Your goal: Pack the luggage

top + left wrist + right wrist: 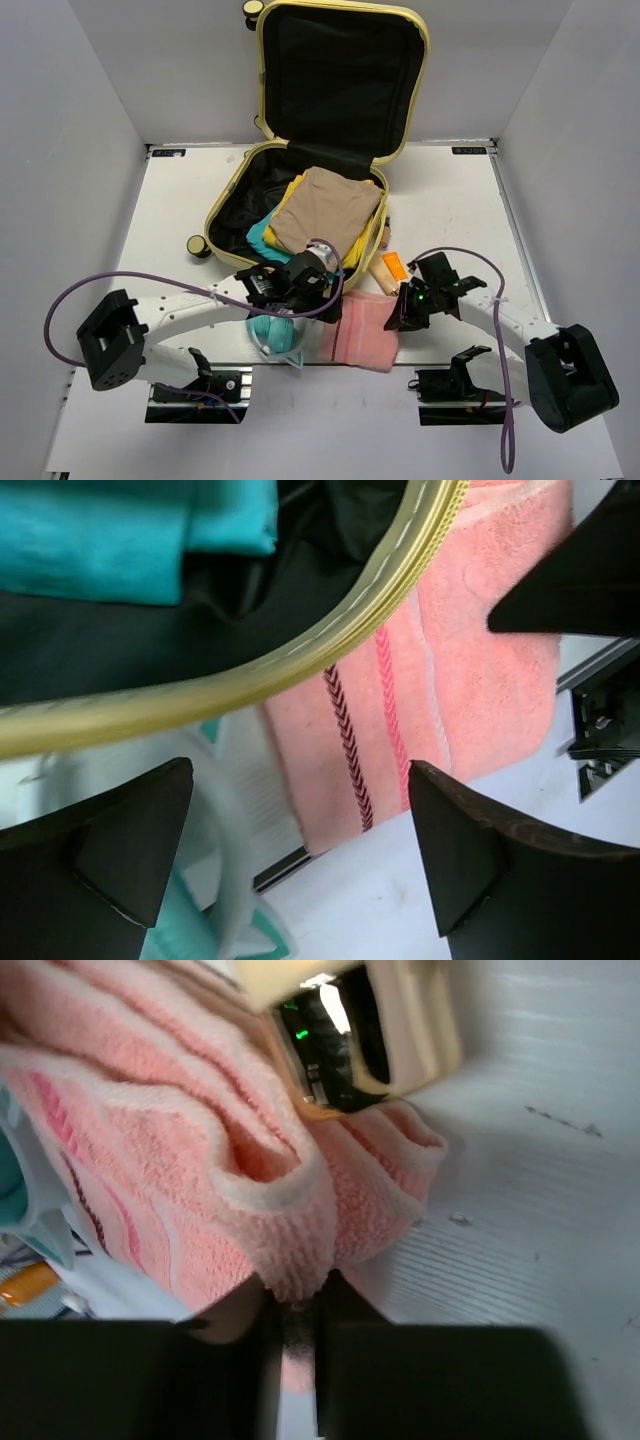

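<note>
The pale yellow luggage (pixel 232 195) lies open at the table's middle, lid propped up, with tan, yellow and teal folded clothes (pixel 325 210) inside. Its rim (pixel 300 650) crosses the left wrist view. A pink towel (pixel 362 330) with striped bands lies in front of the luggage; it also shows in the left wrist view (pixel 470 670). My right gripper (pixel 408 310) is shut on the towel's right edge (pixel 295 1235). My left gripper (pixel 290 290) is open and empty, hovering over the luggage's front rim and the towel's left edge.
A teal and white object (pixel 272 330) lies left of the towel at the table's front edge. An orange tube (pixel 393 268) and a beige tube lie right of the luggage. Grey walls close in the table on three sides.
</note>
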Controlling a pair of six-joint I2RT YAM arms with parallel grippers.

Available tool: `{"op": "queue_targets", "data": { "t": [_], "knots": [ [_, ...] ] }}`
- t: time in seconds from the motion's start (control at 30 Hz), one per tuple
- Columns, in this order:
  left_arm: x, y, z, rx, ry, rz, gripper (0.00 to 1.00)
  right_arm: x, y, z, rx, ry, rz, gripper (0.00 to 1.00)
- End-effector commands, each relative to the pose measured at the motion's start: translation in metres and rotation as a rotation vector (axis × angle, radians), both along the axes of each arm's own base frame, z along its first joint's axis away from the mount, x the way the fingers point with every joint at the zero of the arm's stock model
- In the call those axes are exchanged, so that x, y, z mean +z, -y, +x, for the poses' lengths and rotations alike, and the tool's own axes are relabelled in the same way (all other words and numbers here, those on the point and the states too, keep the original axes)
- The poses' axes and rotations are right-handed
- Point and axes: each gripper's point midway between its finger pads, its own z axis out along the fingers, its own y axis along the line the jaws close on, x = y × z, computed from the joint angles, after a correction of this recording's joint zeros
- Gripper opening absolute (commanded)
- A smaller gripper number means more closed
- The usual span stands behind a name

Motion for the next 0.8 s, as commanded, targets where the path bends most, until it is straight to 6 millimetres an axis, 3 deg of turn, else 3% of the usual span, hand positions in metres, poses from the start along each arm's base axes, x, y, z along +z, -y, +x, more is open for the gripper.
{"op": "queue_targets", "data": {
  "t": [0.0, 0.1, 0.17, 0.23, 0.27, 0.3, 0.37, 0.4, 0.53, 0.57, 0.67, 0.7, 0.77],
  "knots": [
    [0.027, -0.015, 0.008, 0.029, 0.094, 0.014, 1.00, 0.015, -0.008, 0.012, 0.000, 0.092, 0.051, 0.00],
    [0.037, -0.025, 0.010, 0.043, 0.136, 0.011, 1.00, 0.041, -0.006, 0.024, 0.050, 0.215, 0.045, 0.00],
    [0.043, -0.036, 0.013, 0.060, 0.172, 0.033, 1.00, 0.070, -0.003, 0.030, 0.126, 0.296, 0.018, 0.00],
    [0.045, -0.046, 0.013, 0.059, 0.189, 0.068, 1.00, 0.089, 0.001, 0.024, 0.182, 0.312, 0.007, 0.00],
    [0.050, -0.053, 0.020, 0.090, 0.228, 0.086, 1.00, 0.124, -0.004, 0.038, 0.260, 0.438, 0.026, 0.00],
    [0.057, -0.056, 0.024, 0.098, 0.252, 0.090, 1.00, 0.128, -0.002, 0.025, 0.307, 0.390, 0.023, 0.00],
    [0.062, -0.071, 0.030, 0.136, 0.294, 0.136, 1.00, 0.169, -0.005, 0.037, 0.381, 0.503, 0.025, 0.00],
    [0.068, -0.076, 0.034, 0.154, 0.306, 0.145, 1.00, 0.168, -0.003, 0.029, 0.398, 0.449, 0.017, 0.00],
    [0.078, -0.103, 0.054, 0.262, 0.311, 0.201, 1.00, 0.220, -0.021, 0.045, 0.436, 0.579, 0.105, 0.00],
    [0.079, -0.110, 0.055, 0.278, 0.295, 0.222, 1.00, 0.250, -0.025, 0.052, 0.439, 0.657, 0.125, 0.00],
    [0.082, -0.138, 0.076, 0.405, 0.243, 0.229, 1.00, 0.268, -0.033, 0.067, 0.441, 0.675, 0.130, 0.00],
    [0.084, -0.139, 0.078, 0.415, 0.223, 0.214, 1.00, 0.293, -0.039, 0.075, 0.428, 0.719, 0.158, 0.00],
    [0.086, -0.156, 0.090, 0.490, 0.206, 0.210, 1.00, 0.305, -0.053, 0.096, 0.434, 0.718, 0.182, 0.00]
  ]
}}
